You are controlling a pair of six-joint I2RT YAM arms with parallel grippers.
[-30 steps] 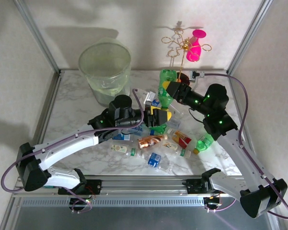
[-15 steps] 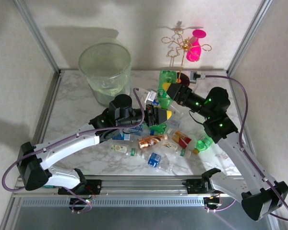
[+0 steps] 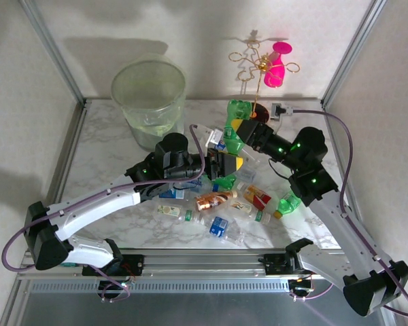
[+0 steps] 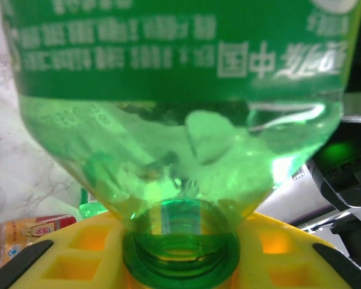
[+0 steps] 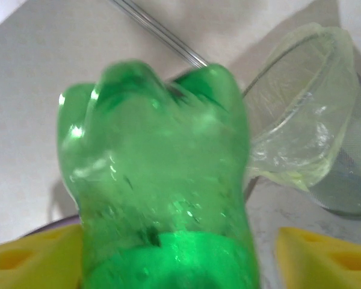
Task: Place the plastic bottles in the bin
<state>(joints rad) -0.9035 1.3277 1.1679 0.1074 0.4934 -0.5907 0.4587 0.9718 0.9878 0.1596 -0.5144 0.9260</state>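
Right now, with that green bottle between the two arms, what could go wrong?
1. The left fingers grip the green bottle by its neck alone while the right fingers stand open, so it may tilt or slip.
2. Swinging toward the bin, its long body could clip the rim.

A gold wire stand rises at the far edge of the white marble bench, right of centre, with 1 pink cup hanging tilted on it. 2 grey metal posts, left and right, slant up from the far corners.
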